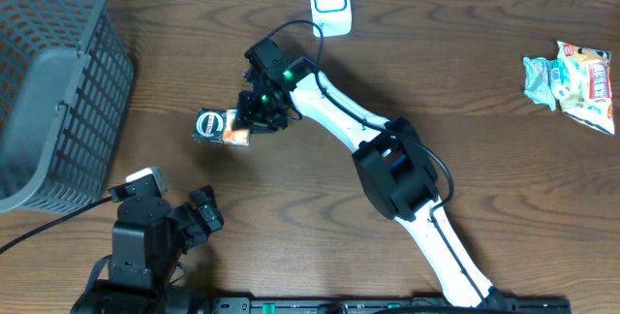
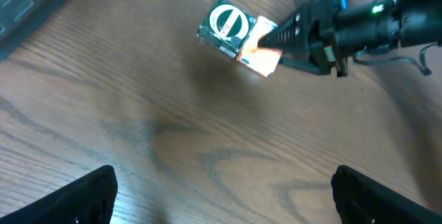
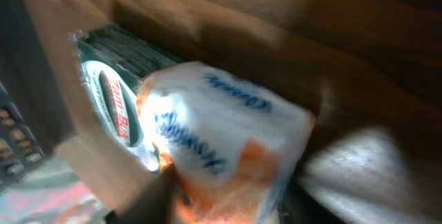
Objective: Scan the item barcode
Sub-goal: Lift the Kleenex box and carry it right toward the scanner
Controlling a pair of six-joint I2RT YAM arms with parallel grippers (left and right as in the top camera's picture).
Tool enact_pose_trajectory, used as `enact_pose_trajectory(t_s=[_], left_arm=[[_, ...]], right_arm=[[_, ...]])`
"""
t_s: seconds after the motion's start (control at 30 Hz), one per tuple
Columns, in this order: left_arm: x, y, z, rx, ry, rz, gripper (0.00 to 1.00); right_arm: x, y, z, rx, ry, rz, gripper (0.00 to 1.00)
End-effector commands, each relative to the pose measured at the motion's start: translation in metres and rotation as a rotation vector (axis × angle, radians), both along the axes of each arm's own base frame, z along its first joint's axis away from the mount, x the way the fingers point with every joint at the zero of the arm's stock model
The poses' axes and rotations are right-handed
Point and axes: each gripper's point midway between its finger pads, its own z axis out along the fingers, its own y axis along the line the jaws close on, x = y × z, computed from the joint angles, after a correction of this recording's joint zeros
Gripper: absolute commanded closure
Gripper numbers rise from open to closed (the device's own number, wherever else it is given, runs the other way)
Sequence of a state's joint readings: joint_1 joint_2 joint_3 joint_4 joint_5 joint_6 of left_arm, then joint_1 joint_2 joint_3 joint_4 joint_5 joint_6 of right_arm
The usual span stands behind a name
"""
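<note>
Clamping the orange-white packet (image 1: 215, 125), the right gripper (image 1: 248, 120) has its jaws closed on it.
The packet is left of the table's (image 1: 484, 159) middle, near the grey basket (image 1: 48, 91) at the left edge; the left gripper (image 2: 224, 196) holds its jaws wide apart by the front edge.
</note>
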State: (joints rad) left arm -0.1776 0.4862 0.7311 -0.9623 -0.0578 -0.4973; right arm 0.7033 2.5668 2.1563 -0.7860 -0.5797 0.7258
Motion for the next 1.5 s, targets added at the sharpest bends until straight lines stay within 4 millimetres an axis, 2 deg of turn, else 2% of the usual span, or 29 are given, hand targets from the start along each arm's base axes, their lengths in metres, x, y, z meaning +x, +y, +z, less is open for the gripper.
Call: enact_pose_trajectory(t_s=[0.0,0.1,0.2,0.37,0.57,0.73,0.87,1.17,1.37,1.47], left_arm=[[0.000,0.001,0.001,0.002,-0.005,0.003,0.02],[0.000,0.001,0.001,0.002,-0.005,0.002,0.02],[0.000,0.001,0.001,0.002,-0.005,0.002,0.03],[0.000,0.001,0.001,0.002,-0.005,0.002,0.02],[0.000,0.001,0.001,0.002,-0.005,0.003,0.03],[0.000,0.001,0.001,0.002,-0.005,0.003,0.02],[0.000,0.001,0.001,0.002,-0.005,0.003,0.02],[0.000,0.001,0.001,0.002,-0.005,0.003,0.02],[0.000,0.001,0.001,0.002,-0.005,0.002,0.02],[0.000,0.001,0.001,0.002,-0.005,0.003,0.02]], right_arm=[[-0.005,-0.020,-0.052,-0.144,0.011,-0.004,0.81],[0.002,-0.031,-0.048,-0.157,-0.002,0.001,0.98],[0.007,-0.039,-0.034,-0.107,0.001,0.036,0.99],[0.015,-0.056,0.017,0.095,-0.009,0.154,0.99],[0.032,-0.105,0.073,0.246,-0.064,0.208,0.99],[0.033,-0.141,0.128,0.498,-0.220,0.344,0.99],[0.034,-0.183,0.151,0.608,-0.278,0.343,0.99],[0.037,-0.257,0.167,0.675,-0.379,0.289,0.99],[0.034,-0.299,0.130,0.445,-0.266,0.301,0.99],[0.033,-0.314,0.099,0.229,-0.144,0.281,0.99]])
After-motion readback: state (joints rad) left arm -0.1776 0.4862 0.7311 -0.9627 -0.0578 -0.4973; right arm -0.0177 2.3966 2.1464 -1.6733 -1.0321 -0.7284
